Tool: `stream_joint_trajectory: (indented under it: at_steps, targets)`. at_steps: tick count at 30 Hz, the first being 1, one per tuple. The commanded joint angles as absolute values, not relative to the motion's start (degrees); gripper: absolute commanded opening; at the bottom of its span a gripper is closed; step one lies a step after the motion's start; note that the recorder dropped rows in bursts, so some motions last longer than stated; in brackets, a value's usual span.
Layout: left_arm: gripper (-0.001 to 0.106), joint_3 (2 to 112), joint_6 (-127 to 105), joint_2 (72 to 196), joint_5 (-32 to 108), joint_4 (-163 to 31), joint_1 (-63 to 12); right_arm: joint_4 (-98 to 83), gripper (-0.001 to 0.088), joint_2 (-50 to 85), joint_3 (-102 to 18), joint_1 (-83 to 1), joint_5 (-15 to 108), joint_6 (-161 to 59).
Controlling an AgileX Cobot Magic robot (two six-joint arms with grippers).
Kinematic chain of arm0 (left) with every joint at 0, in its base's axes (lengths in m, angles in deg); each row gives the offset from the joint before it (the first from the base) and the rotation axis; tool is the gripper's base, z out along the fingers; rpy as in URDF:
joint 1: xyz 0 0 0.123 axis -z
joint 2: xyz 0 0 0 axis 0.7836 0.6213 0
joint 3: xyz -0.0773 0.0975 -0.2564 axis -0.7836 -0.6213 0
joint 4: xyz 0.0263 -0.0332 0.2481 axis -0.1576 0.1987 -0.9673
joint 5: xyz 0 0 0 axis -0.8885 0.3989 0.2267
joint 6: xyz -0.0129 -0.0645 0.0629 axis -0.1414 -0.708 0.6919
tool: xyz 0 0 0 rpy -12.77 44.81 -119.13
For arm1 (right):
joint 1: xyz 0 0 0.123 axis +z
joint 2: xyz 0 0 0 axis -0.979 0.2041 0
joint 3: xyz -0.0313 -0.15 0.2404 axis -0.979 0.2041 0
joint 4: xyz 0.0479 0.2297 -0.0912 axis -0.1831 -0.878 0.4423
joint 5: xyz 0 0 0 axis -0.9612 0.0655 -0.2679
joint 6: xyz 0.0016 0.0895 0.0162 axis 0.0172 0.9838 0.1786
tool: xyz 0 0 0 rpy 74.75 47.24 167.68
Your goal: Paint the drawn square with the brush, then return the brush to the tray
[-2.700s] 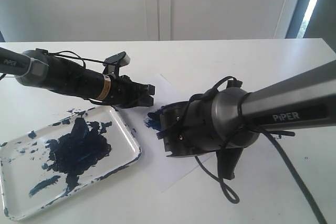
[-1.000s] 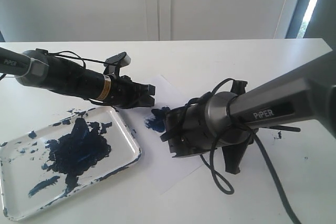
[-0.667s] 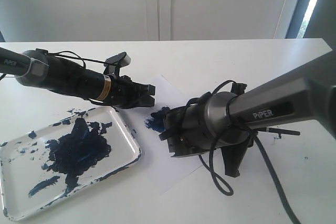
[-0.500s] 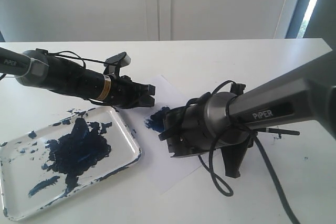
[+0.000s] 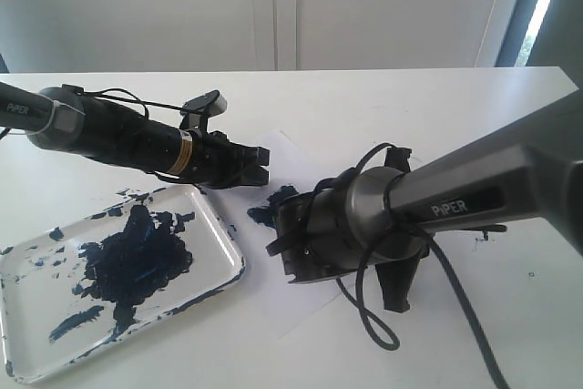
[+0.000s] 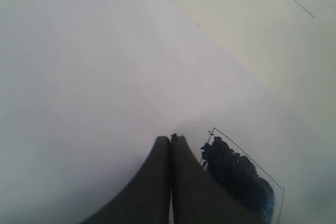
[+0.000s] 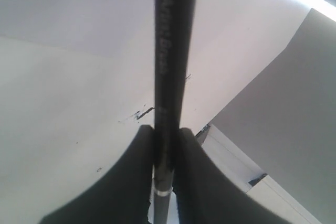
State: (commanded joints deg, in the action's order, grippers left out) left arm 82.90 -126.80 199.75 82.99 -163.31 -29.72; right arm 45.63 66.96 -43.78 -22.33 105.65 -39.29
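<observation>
The right gripper (image 7: 164,132) is clamping the brush (image 7: 170,51) around its black shaft, one finger pressing in from each side. It is holding the brush over the paper sheet (image 5: 284,159), near the middle of the table (image 5: 410,107). The brush is looking light, thin and stiff, with a smooth handle that is likely to twist or slide in a loose pinch. Taking it on the shaft, well clear of the wet tip, is seeming the sound hold. The bristle end is sitting behind the wrist in the exterior view, so I cannot tell whether it is touching the paper. The drawn square (image 6: 239,174) is lying on the side of the sheet nearer the tray, with dark blue paint covering much of its outline.

The left gripper (image 6: 170,140) is holding still with its jaws pressed together on nothing, tips well above the table. The tray (image 5: 232,248), smeared blue, is lying toward the table's left edge, just beside the sheet. The left arm is reaching across the tray's far edge, and the right arm's cable (image 5: 462,302) is trailing low. Both are crowding the way back to the tray.
</observation>
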Motion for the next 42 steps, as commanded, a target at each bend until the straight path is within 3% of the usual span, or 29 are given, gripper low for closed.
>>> stream_joint_trajectory:
  at_steps: [9,21,42]
  targets:
    - [0.0,82.9,-126.8,199.75,82.99,-163.31,-29.72,46.66,0.0,66.96,-43.78,-25.96,107.97,-38.18]
    - [0.0,82.9,-126.8,199.75,82.17,-163.31,-29.72,32.76,0.0,62.59,-43.38,-25.56,107.97,-43.84]
    - [0.0,82.9,-126.8,199.75,82.01,-163.31,-29.72,32.48,0.0,62.59,-40.03,-24.11,107.97,-44.98]
